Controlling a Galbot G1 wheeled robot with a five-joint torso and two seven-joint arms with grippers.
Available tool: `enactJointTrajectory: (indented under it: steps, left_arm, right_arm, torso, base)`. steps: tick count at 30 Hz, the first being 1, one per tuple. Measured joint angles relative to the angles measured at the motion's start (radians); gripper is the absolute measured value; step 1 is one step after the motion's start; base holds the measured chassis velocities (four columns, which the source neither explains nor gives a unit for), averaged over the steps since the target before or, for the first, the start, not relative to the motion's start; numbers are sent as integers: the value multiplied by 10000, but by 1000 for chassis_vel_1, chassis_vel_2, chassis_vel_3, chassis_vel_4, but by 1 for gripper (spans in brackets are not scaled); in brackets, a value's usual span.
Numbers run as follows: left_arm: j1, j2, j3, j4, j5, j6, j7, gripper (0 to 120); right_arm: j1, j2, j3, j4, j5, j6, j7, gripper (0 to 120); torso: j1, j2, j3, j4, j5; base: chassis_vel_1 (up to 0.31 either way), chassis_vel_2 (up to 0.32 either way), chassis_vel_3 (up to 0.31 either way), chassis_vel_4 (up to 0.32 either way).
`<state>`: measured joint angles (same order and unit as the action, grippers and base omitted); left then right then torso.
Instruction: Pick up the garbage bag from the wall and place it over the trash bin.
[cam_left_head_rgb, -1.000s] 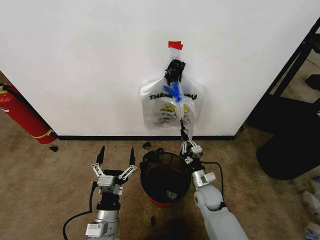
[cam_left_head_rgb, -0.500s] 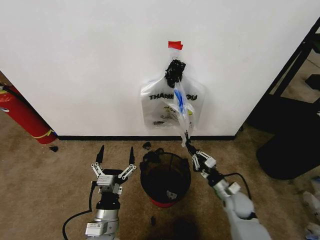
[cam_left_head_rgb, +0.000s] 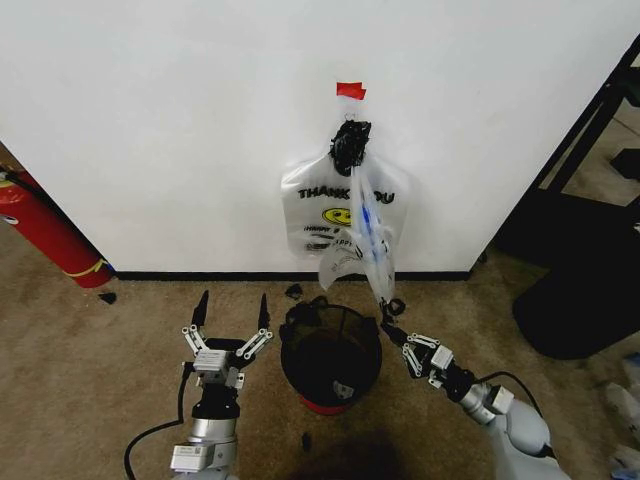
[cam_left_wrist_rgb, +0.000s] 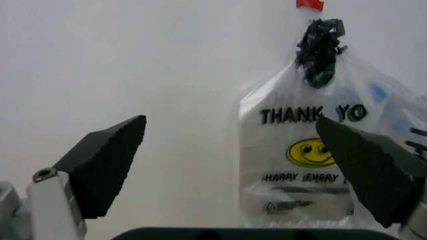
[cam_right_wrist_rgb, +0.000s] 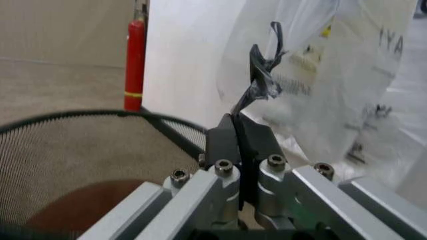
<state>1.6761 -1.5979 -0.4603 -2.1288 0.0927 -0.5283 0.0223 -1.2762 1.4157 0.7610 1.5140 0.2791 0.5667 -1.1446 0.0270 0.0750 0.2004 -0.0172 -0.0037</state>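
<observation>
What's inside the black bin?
Through the trash bin's open top you can see its red base and a small pale scrap near the bottom. The mesh wall hides the rest, so I can't tell what else is inside.

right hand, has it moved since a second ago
Yes. The right hand, shut on a strand of the garbage bag, has pulled back from the wall, past the trash bin rim, toward the robot's right.

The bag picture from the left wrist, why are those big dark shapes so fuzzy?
In the left wrist view, the left end effector fingers sit close to the lens and look soft, while the garbage bag print behind reads clearly. In the head view, the fingers look crisp.
</observation>
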Motion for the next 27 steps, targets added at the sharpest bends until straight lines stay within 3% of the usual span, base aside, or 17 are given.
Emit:
enactJointTrajectory:
  steps: [10,18,26,27]
  left_arm:
    - [-44,101,-28,-19,-134,12,-13,100]
    - [-58,145,-26,-19,-164,17,-21,100]
    - [-50,149,-14,-19,-168,16,-28,100]
    - [-45,148,-12,-21,-167,14,-29,100]
  right_arm:
    - [75,119,931,-968,-781,792,-977,0]
    - [243,105,1426,-1214,-975,857,-1717,0]
    - [252,117,594,-1211,257,1585,197,1]
    - [257,153,397,-1133,715,1672,483,8]
  torso:
    - [0,0,0,0,0]
    - [0,0,1,0,0]
    - [0,0,1,0,-2]
    - [0,0,1,1,0]
  base:
    - [0,0,0,0]
    - [0,0,0,0]
    - [0,0,0,0]
    - [0,0,0,0]
